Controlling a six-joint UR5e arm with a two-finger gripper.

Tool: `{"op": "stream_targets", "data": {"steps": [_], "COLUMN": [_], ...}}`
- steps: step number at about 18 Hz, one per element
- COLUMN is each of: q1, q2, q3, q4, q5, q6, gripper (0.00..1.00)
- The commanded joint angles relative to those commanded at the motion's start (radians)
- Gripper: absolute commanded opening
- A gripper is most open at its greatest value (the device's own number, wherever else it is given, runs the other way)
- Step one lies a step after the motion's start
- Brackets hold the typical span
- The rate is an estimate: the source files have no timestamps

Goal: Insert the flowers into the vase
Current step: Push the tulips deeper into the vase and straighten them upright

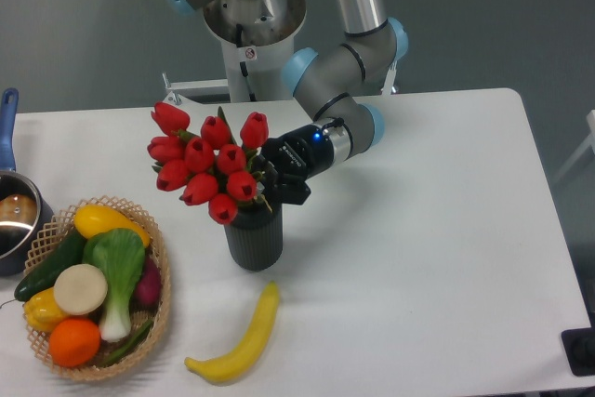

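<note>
Stems of the flowers [209,166] and mouth of the vase [254,242] hidden; jaws only partly obscured behind buds.

Flowers [206,166] above vase [253,237], basket [158,309] left.
</note>
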Motion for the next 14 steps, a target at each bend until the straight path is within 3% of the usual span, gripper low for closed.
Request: {"op": "stream_targets", "data": {"steps": [14], "q1": [-0.003], "q2": [-0.012], "q3": [-0.024], "q4": [0.0], "q5": [0.003], "q6": [0.025], "gripper": [0.26]}}
